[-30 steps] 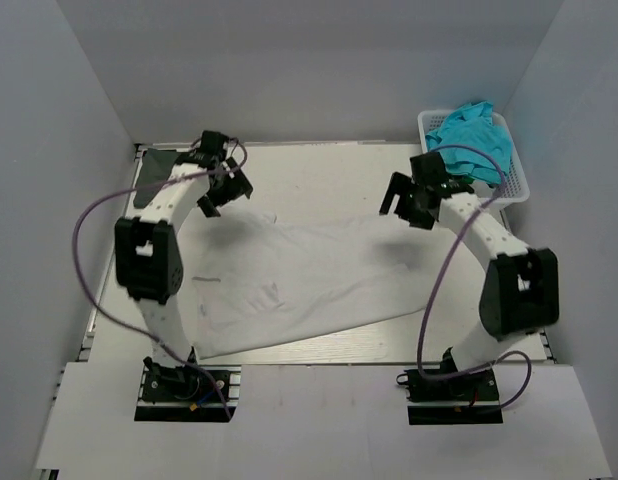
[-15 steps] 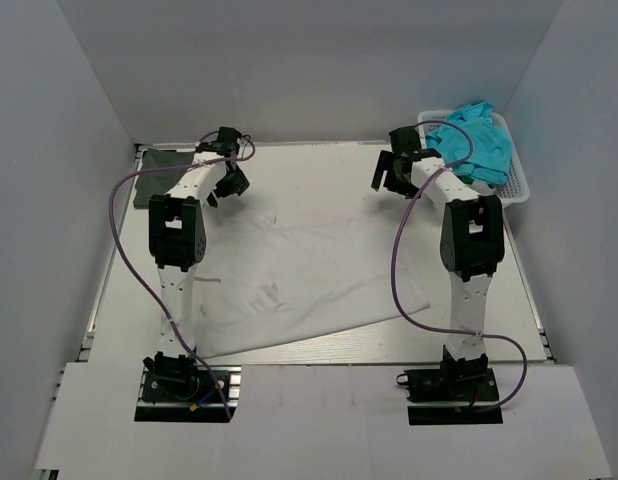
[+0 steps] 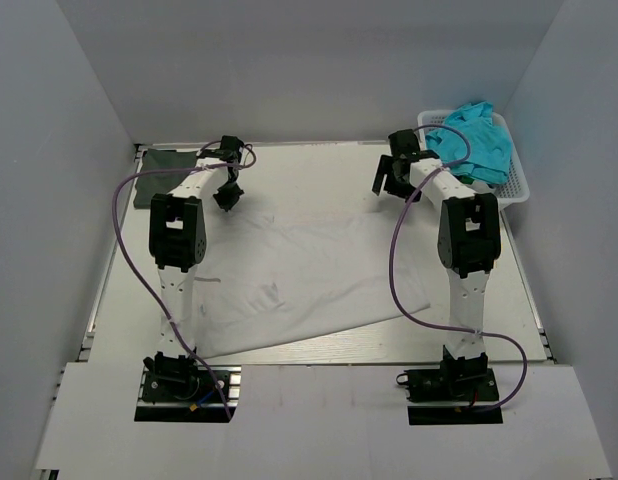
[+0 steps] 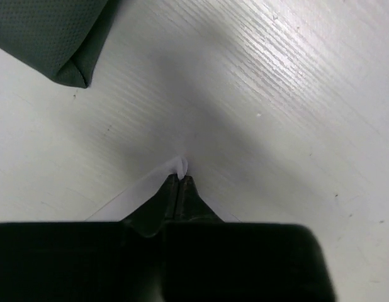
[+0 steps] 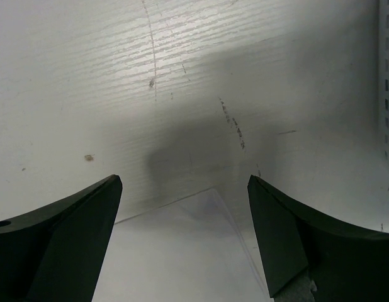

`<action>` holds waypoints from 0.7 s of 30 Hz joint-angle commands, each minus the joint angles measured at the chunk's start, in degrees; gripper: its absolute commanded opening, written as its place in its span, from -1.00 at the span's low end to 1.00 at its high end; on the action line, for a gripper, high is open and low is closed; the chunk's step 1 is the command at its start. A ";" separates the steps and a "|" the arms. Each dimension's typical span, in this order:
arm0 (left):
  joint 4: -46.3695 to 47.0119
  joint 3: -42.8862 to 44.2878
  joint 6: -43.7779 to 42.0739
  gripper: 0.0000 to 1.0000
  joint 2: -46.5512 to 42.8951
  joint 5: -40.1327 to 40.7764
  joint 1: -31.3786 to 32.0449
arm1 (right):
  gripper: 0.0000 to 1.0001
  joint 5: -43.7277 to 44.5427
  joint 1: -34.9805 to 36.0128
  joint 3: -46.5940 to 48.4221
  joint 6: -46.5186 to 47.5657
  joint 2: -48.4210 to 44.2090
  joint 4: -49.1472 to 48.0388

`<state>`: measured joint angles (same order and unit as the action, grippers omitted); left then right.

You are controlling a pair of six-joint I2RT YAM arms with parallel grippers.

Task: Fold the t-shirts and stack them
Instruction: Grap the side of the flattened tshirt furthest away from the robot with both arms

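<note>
A white t-shirt [image 3: 309,275] lies spread flat in the middle of the table. A dark olive-green t-shirt [image 3: 164,172] lies folded at the far left corner and also shows in the left wrist view [image 4: 50,31]. My left gripper [image 3: 227,197] is down at the white shirt's far left corner. Its jaws are shut, with a small fold of white cloth [image 4: 180,165] pinched at the tips [image 4: 180,179]. My right gripper [image 3: 389,185] stands open over the shirt's far right corner [image 5: 182,245], one finger [image 5: 68,233] on each side, with nothing gripped.
A white basket [image 3: 517,190] holding a teal cloth [image 3: 474,140] stands at the back right, close to the right arm; its perforated wall [image 5: 386,94] shows at the right wrist view's edge. Purple cables loop beside both arms. Grey walls enclose the table.
Both arms reached out to the far edge of the white shirt. The left gripper went from open to shut on the shirt's corner. The right gripper came down over the other corner, still open.
</note>
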<state>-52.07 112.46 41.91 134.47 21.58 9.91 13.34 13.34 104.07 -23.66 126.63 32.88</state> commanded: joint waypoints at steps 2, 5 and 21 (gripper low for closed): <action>-1.37 -3.20 -0.43 -1.00 -0.08 -1.98 -0.24 | 0.69 0.11 0.19 -2.98 0.28 0.02 -0.98; 0.04 -5.94 -1.65 -1.00 -1.14 -3.38 -0.24 | 0.62 0.28 0.02 -4.31 -0.42 0.81 -1.15; 9.18 -27.70 -2.98 -1.00 -26.95 -7.42 0.99 | -1.00 -0.07 0.45 -8.16 1.33 -5.59 -3.26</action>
<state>-45.08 89.10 38.39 117.54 16.47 10.63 13.23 13.32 98.63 -23.42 126.74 31.22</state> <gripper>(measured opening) 0.009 0.011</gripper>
